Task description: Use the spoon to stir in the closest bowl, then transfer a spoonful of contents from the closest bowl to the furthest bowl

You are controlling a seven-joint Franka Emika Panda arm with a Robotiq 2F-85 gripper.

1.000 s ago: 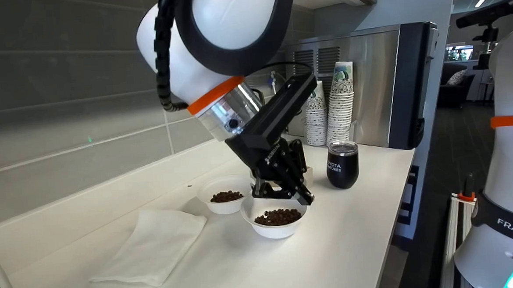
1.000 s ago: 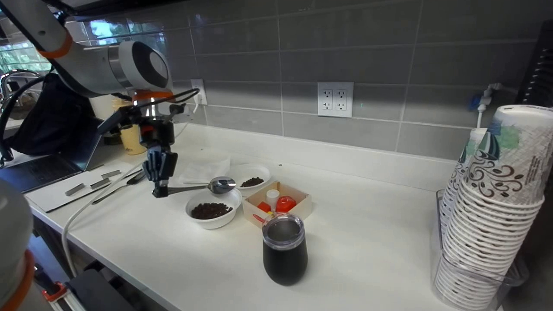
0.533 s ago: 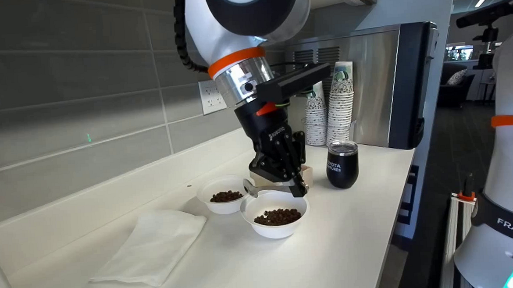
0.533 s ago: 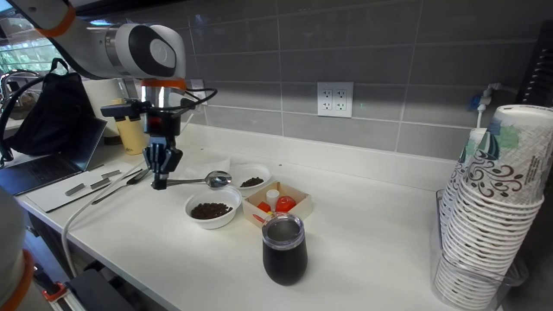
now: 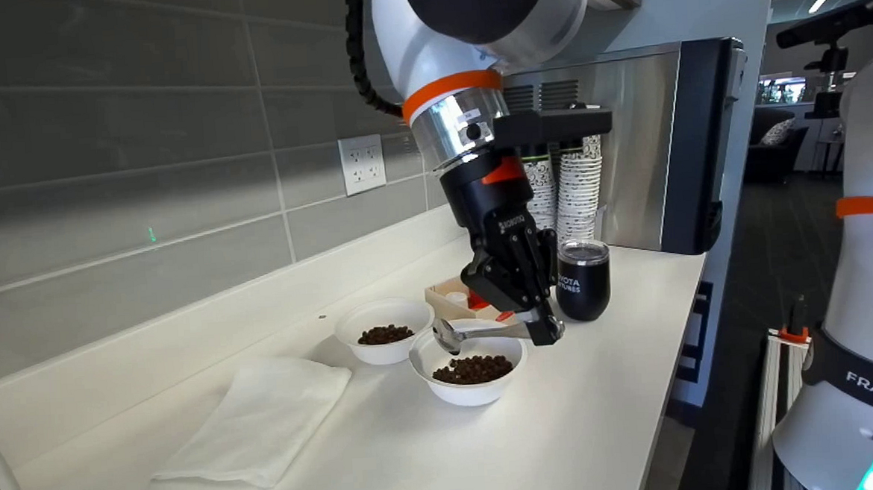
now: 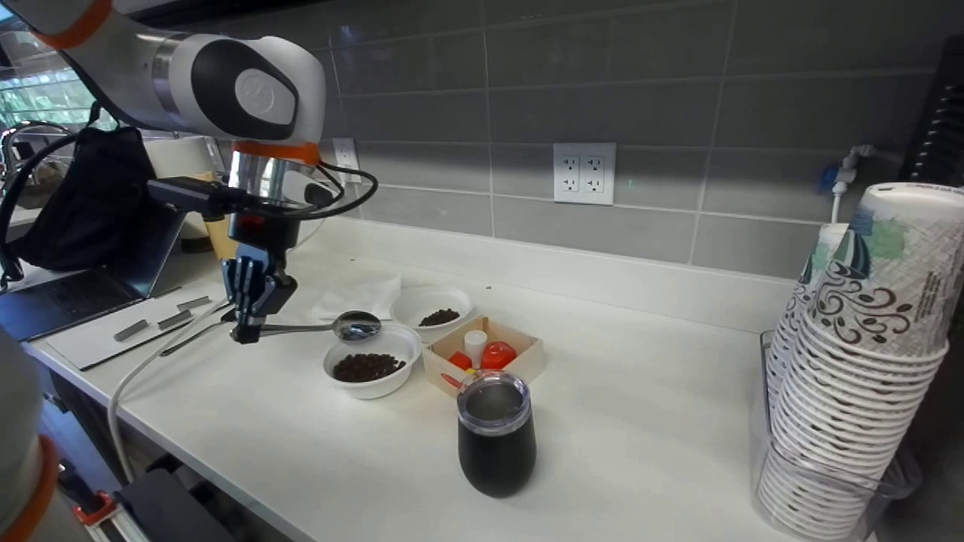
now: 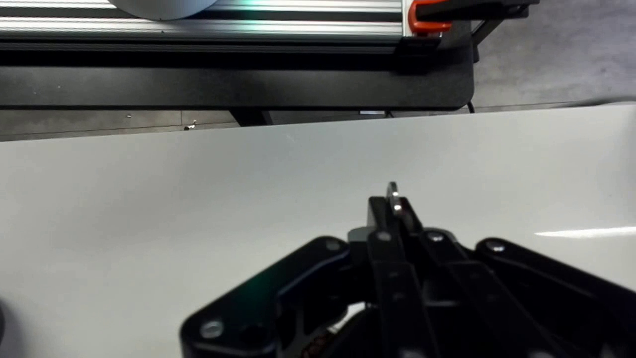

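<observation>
The spoon [image 6: 358, 327] is held by its handle, pinched between the closed fingertips of the gripper [image 7: 394, 209], and its head is poised above the nearer bowl [image 5: 468, 396]; whether anything is carried in it cannot be told. Dark pieces [image 5: 473, 370] are contained in that bowl and in the farther bowl [image 5: 375, 355], set just beside it. Both bowls are flanked by a pale box [image 6: 531, 361] of red items [image 6: 498, 355], which in an exterior view is partly masked by the gripper's fingers [image 5: 545, 332]. Beside the box a black tumbler [image 6: 497, 459] is placed, and near the farther bowl a white cloth [image 5: 259, 418] is laid. Stacked paper cups [image 6: 843, 399] are stood towards one end of the counter [image 6: 663, 421]; towards the opposite end a laptop [image 6: 75, 301] and a dark bag [image 6: 90, 203] are crowded, with a cable [image 6: 113, 410] draped nearby.
</observation>
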